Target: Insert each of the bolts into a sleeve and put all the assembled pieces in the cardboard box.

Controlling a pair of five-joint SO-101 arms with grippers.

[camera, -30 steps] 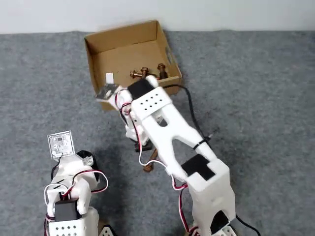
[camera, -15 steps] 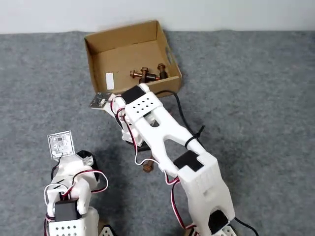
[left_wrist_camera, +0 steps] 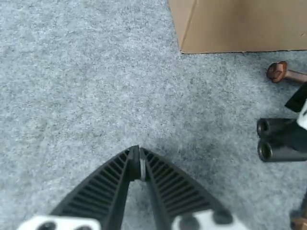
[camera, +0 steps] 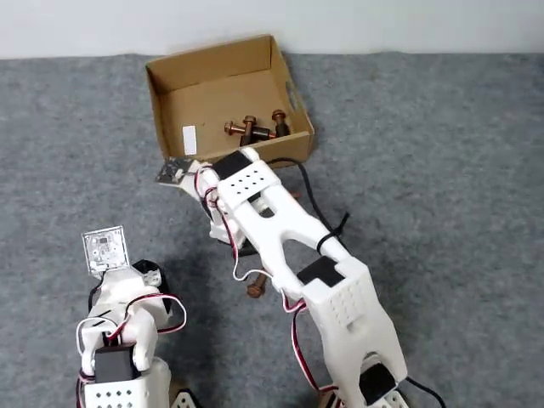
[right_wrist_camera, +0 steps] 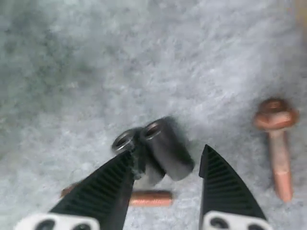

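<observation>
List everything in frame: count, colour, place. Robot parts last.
cardboard box: one, brown, open top, far side of the table.
assembled pieces: about three, copper bolts in dark sleeves, inside the box.
sleeves: two, black, side by side on the table, between the right gripper's fingers.
loose bolts: two, copper, lying on the table beside the sleeves.
table: one, grey, felt-like surface.
right gripper: open, straddling the sleeves.
left gripper: shut, over bare table on the near side.
</observation>
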